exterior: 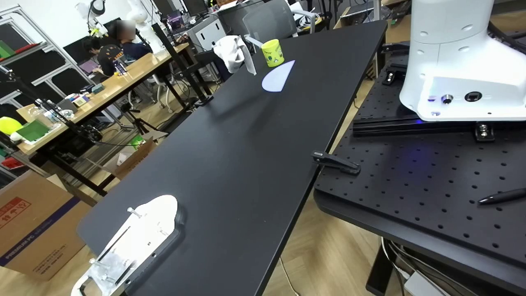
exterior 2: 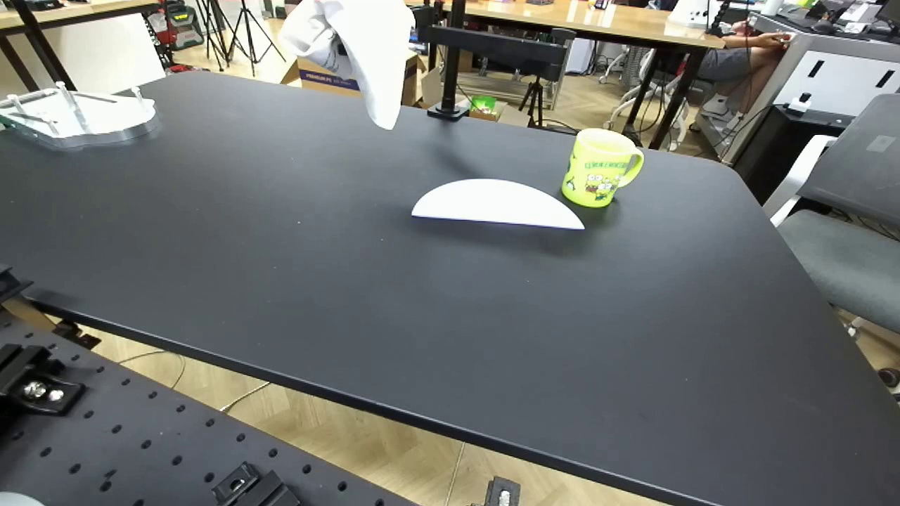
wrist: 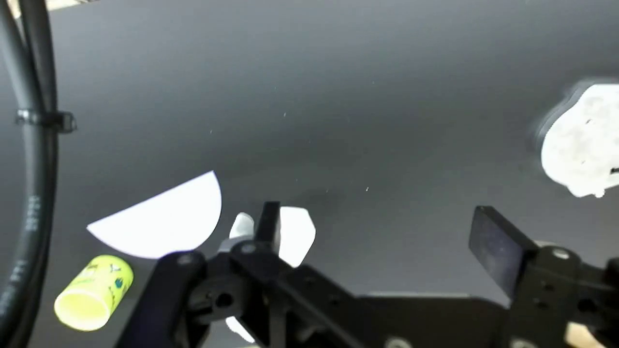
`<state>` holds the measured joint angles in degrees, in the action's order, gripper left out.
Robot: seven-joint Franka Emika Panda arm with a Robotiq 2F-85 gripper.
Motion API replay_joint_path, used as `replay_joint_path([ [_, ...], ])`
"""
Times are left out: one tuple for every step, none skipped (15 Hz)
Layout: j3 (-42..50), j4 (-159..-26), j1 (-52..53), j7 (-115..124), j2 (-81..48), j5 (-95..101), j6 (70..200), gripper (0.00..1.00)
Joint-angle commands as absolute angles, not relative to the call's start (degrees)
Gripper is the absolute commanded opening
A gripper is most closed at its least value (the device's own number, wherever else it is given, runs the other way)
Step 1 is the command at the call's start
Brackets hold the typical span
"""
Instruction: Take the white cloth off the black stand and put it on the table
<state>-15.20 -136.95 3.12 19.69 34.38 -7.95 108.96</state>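
Hand (wrist: 377, 212): spread wide, holding nothing; seen in the wrist view alone.
Finger (wrist: 267, 227): one of two, partly hiding the white cloth (wrist: 296, 234) in that view, so off-centre by the look of it. Likely to pinch air or shove the folds aside if closed straight from here.
Cable (wrist: 36, 169): running along one side of the wrist view; might rub on the black stand (exterior 2: 451, 70) during a twist to line up.
Cloth: hung on the stand in both exterior views, not yet on the tabletop (exterior 2: 351, 295), with a loose tail pointing down. Could snag if tugged sideways, because of a support presumably buried in the folds; impossible to tell how hooked.
Stand: footed at the edge of the tabletop. Could be gripped along with the cloth, or knocked, if reached into too deeply.
Tabletop: ending close by the cloth. Could lose it over that edge to the floor after a weak pinch or an early release.
Paper (exterior 2: 496, 204): white, half-round, near the hanging cloth. Might be dragged or buried if taken, by accident, as landing spot.
Mug (exterior 2: 596, 169): yellow-green, upright, just beside the paper. Could be tipped by the swinging tail on a low carry.
Board (exterior: 135, 240): white, pegged, well apart; no threat unless approached.
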Motion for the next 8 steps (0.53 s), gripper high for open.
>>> replay_joint_path([
  [-15.95, -137.94, 0.08, 23.47, 33.01, -0.25, 117.83, 1.0],
  [-15.63, -138.08, -0.72, 23.99, 32.32, 1.55, 119.44, 1.0],
  [-15.29, -138.14, -1.51, 24.44, 31.57, 3.13, 120.69, 1.0],
  [-14.78, -137.9, -2.23, 24.35, 30.35, 4.42, 121.41, 1.0],
  [-14.34, -137.48, -2.71, 24.96, 29.33, 4.68, 121.13, 1.0],
  [-13.89, -138.25, -0.85, 22.78, 30.86, 3.55, 120.65, 1.0],
  [-13.56, -138.23, -1.38, 22.95, 30.09, 4.11, 120.93, 1.0],
  [-13.3, -138.22, -1.63, 22.97, 29.5, 4.26, 121.21, 1.0],
])
